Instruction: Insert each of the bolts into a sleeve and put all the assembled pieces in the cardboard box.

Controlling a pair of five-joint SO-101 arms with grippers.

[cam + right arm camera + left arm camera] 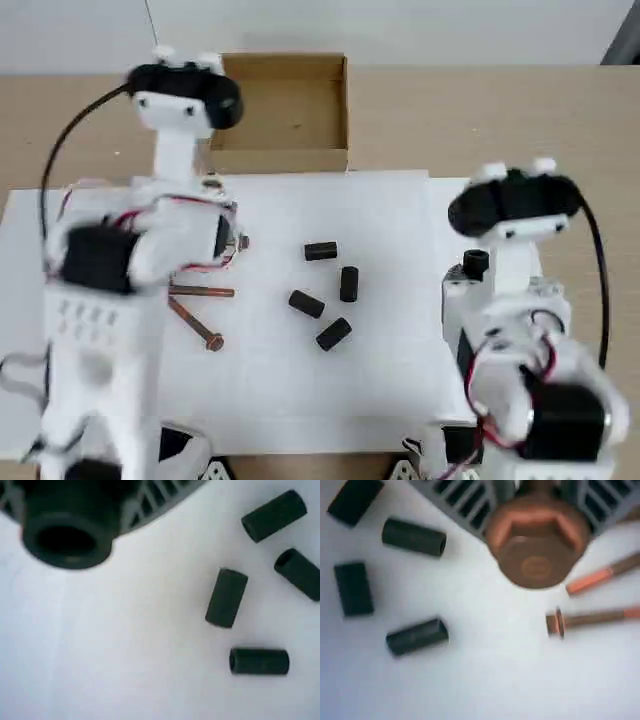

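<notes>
While a white sheet (400,330) covers the table (480,120), left end effector (532,497) grips bolt (536,550), right end effector (70,505) sleeve (67,542).

4 black sleeves (320,251) and 3 copper bolts (200,291) lie flat; 1 bolt (536,540), 1 sleeve (67,537) held; cardboard box (285,105) open.

High camera fixed above the near side, tilted down over the table (450,110) toward the cardboard box (280,158). Wrist cameras held close over the white mat (495,680), aimed down past a held bolt (535,545) and a held sleeve (65,540). Four loose sleeves (306,303) shared by all views.
</notes>
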